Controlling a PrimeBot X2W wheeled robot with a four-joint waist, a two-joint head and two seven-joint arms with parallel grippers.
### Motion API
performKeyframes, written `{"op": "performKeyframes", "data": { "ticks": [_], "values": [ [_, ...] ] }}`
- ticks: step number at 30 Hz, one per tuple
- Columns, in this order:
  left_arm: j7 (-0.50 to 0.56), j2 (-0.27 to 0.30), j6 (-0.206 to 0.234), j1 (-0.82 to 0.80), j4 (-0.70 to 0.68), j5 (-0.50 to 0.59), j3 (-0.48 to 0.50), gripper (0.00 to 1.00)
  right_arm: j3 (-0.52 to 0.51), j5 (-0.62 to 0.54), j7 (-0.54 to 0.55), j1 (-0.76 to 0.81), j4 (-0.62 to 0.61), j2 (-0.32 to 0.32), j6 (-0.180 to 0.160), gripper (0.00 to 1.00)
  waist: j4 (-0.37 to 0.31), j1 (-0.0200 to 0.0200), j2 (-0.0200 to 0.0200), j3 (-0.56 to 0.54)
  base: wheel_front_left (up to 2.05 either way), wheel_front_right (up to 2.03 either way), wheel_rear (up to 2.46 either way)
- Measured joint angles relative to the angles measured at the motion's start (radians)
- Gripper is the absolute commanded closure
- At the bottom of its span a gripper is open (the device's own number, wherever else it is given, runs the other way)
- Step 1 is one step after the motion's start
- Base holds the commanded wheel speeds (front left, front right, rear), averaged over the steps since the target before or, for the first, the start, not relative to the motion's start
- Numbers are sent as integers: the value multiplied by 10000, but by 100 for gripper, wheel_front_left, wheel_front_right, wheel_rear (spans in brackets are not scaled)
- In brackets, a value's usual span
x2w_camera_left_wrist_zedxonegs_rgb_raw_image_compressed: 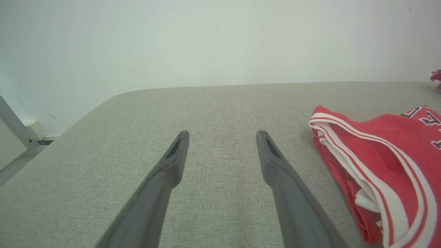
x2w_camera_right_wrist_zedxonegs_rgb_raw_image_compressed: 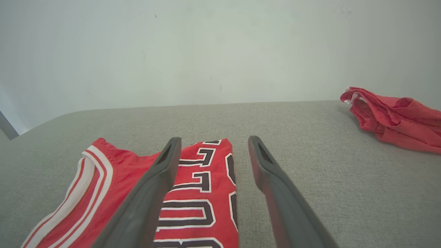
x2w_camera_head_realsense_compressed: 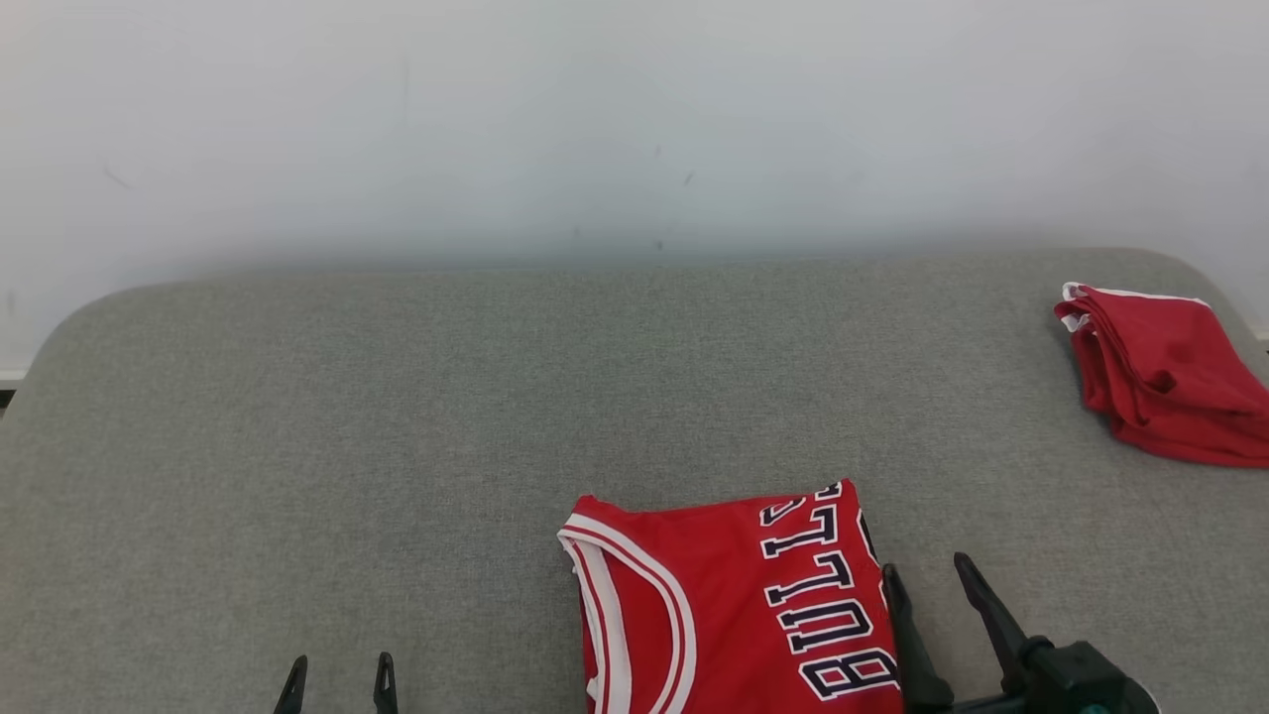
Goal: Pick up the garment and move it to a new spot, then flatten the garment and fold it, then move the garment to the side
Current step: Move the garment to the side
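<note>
A red jersey with white trim and dark lettering, the garment (x2w_camera_head_realsense_compressed: 729, 605), lies folded on the grey padded surface near its front edge. It also appears at the right in the left wrist view (x2w_camera_left_wrist_zedxonegs_rgb_raw_image_compressed: 382, 165) and under the fingers in the right wrist view (x2w_camera_right_wrist_zedxonegs_rgb_raw_image_compressed: 148, 196). My right gripper (x2w_camera_head_realsense_compressed: 930, 573) stands open at the garment's right edge, one finger over the cloth and one over bare surface (x2w_camera_right_wrist_zedxonegs_rgb_raw_image_compressed: 213, 141), holding nothing. My left gripper (x2w_camera_head_realsense_compressed: 342, 666) is open and empty, well to the left of the garment (x2w_camera_left_wrist_zedxonegs_rgb_raw_image_compressed: 222, 134).
A second red folded cloth (x2w_camera_head_realsense_compressed: 1165, 372) lies at the far right edge of the padded surface (x2w_camera_head_realsense_compressed: 397, 416); the right wrist view shows this cloth (x2w_camera_right_wrist_zedxonegs_rgb_raw_image_compressed: 396, 117) too. A white wall (x2w_camera_head_realsense_compressed: 634, 119) stands behind. The surface's rounded left corner drops off near a grey frame (x2w_camera_left_wrist_zedxonegs_rgb_raw_image_compressed: 13, 127).
</note>
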Motion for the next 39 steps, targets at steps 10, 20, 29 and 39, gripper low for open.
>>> {"op": "performKeyframes", "data": {
  "ticks": [10,20,29,39],
  "values": [
    [0,-2,-25,-53,27,-8,-61,0,234,556,-4,-1902,3787,-688,0,0,323,0,1,200,0,0,0],
    [0,2,-13,-234,23,-42,-50,0,955,1241,-4,-3245,5937,-849,0,0,502,0,0,557,0,0,0],
    [0,0,-6,-382,35,-46,-134,0,1829,2011,-56,-3902,7503,-803,0,100,661,-2,0,645,0,0,0],
    [0,0,79,-382,8,-119,-144,0,2541,2650,2,-4513,7112,-1256,2,100,637,-1,1,703,0,0,0]
  ]
}}
